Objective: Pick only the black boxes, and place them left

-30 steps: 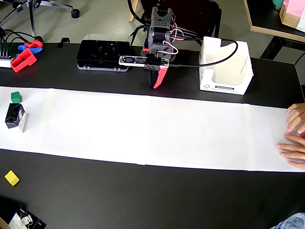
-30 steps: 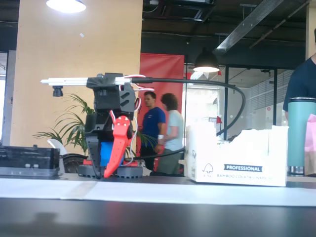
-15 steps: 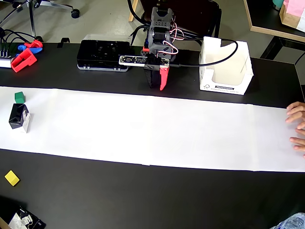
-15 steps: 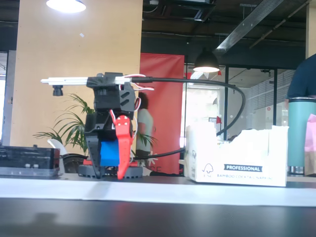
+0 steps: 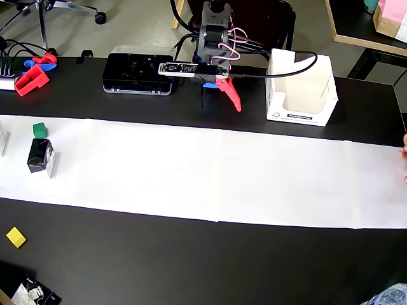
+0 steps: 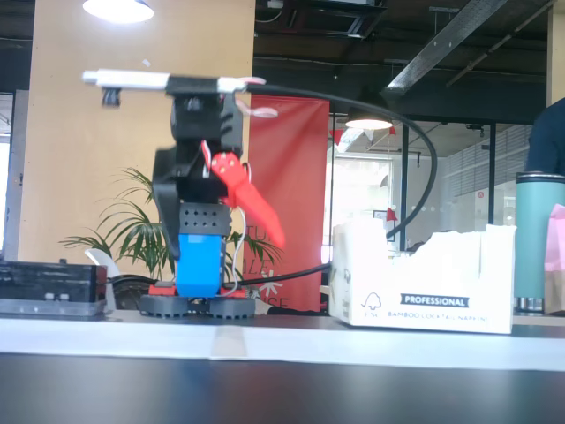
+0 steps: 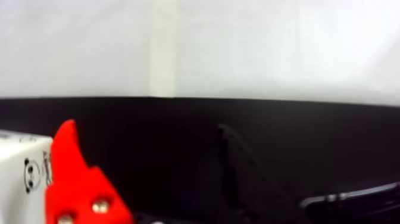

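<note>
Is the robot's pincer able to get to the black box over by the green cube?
Probably yes. The black box stands alone on the white paper, with only the green cube beside it. The pincer is folded back by the base, holding nothing. It looks a far stretch, though.

The overhead view is evenly and brightly lit; the white paper strip (image 5: 216, 168) is nearly washed out, and only short, soft shadows are cast on the desk (image 5: 191, 260). A slight bending is seen at its edges. The fixed view is backlit: a ceiling lamp (image 6: 117, 9) and bright windows (image 6: 366, 190) are glaring, so the arm (image 6: 199, 190) is rendered dark and a little soft. The wrist view is blurred throughout, and the red finger (image 7: 74, 179) is out of focus.
</note>
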